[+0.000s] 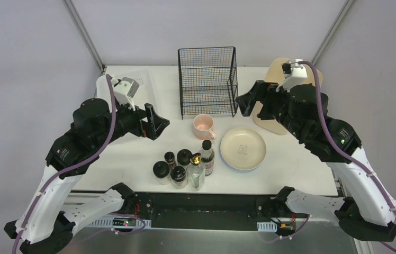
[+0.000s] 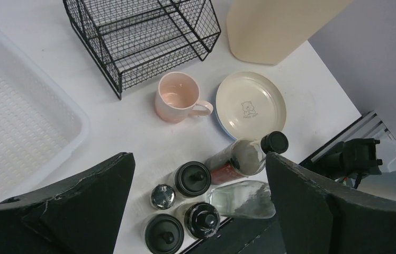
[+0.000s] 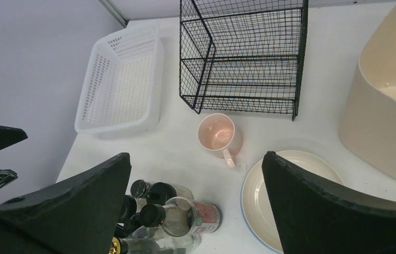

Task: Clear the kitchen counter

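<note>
The white kitchen counter (image 1: 131, 154) carries a pink mug (image 1: 203, 126) (image 2: 175, 96) (image 3: 216, 133) and a cream plate (image 1: 243, 148) (image 2: 251, 104) (image 3: 255, 197) at its middle. Near the front edge stand a red-labelled bottle (image 1: 207, 157) (image 2: 241, 159) (image 3: 201, 214), a clear glass bottle (image 1: 196, 172) (image 2: 241, 198) and several black-lidded jars (image 1: 161, 172) (image 2: 191, 179). My left gripper (image 1: 160, 121) (image 2: 198, 159) hovers open above and left of the mug. My right gripper (image 1: 244, 104) (image 3: 196, 157) hangs open behind the plate. Neither holds anything.
A black wire rack (image 1: 208, 81) (image 2: 143, 37) (image 3: 246, 53) stands at the back centre. A white perforated tray (image 1: 144, 84) (image 2: 16, 116) (image 3: 122, 90) lies at the back left. A beige bin (image 1: 268, 125) (image 2: 275, 26) (image 3: 386, 116) stands at the back right, partly behind my right arm.
</note>
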Controlling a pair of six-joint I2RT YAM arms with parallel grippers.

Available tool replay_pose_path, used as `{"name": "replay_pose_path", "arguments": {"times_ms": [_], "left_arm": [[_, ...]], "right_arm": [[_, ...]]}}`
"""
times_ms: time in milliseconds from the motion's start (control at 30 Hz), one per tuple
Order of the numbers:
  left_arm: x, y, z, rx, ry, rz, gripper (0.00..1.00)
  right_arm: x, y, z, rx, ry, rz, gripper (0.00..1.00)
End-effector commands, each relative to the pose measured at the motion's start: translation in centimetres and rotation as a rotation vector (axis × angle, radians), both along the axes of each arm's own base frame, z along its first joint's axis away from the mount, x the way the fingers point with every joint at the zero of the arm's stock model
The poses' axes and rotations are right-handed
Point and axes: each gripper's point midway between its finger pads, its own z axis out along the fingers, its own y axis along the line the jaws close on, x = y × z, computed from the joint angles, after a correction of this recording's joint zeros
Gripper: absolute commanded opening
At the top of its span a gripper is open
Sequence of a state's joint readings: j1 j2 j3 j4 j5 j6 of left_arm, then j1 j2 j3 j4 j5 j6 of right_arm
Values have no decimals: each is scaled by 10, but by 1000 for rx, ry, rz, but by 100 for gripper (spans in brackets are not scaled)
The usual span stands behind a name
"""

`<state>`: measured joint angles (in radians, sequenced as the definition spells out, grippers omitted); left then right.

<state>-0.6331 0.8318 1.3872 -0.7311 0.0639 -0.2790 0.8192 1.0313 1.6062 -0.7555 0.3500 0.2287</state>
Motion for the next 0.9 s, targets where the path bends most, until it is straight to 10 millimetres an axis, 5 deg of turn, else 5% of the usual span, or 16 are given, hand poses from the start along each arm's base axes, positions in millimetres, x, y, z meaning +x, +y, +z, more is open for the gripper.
{"name": "replay_pose_path", "arguments": {"times_ms": [0,333,600,867], "left_arm": [[-7,5,18,-37,-59,-9,100],[-25,15,4,-49,-64,-18,100],[-32,22,-25,-48,-23,2,100],[-29,25,-66,-3,40,33,100]], "right_arm": [[-5,11,8,25,-36,61,99],[-43,28,-1,34,-16,300,99],[-64,36,-56,-27,59,435,99],[-88,56,-90,-32,141,577,96]]}}
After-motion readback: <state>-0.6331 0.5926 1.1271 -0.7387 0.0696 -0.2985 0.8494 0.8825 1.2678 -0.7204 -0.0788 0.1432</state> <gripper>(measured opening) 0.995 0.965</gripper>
